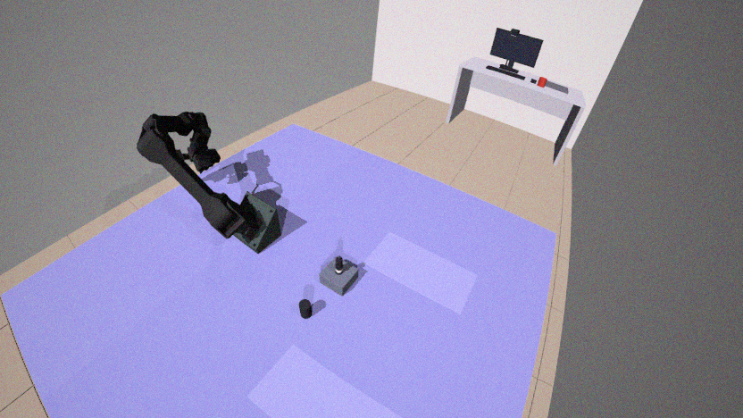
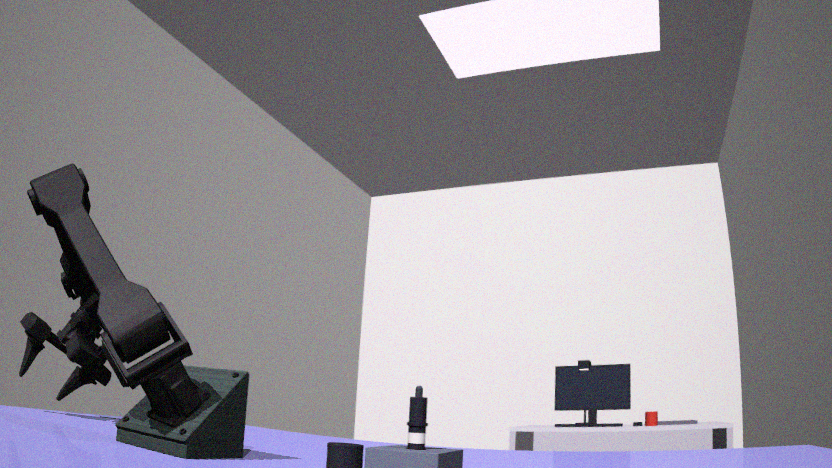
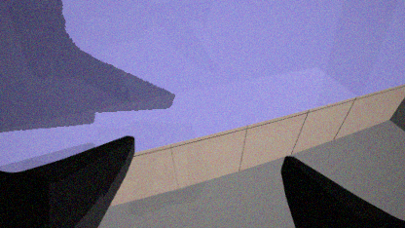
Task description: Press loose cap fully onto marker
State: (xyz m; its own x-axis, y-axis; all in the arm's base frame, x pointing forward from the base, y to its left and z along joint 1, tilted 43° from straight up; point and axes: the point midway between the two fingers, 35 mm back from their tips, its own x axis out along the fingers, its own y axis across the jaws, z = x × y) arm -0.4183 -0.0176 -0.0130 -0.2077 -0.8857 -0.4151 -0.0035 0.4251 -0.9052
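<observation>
The marker (image 1: 338, 263) (image 2: 417, 410) stands upright in the grey holder block (image 1: 338, 280) (image 2: 410, 456), with its dark tip up and a white band low down. The black cap (image 1: 305, 308) (image 2: 344, 455) stands upright on the table (image 1: 155, 290), apart from the block, nearer the top camera; its lower end is cut off in the exterior view. My gripper (image 2: 40, 387) (image 3: 209, 154) is open and empty. It is folded back over the table's edge on the far side of the arm's base, well away from marker and cap. Neither shows in the wrist view.
The arm's green base (image 1: 261, 223) (image 2: 218, 424) stands on the table, to the left of the holder block in the top and exterior views. A desk (image 1: 519, 86) (image 2: 482, 0) with a monitor (image 1: 515, 47) (image 2: 592, 387) and a red cup (image 1: 541, 81) (image 2: 651, 418) stands far behind, by the white wall.
</observation>
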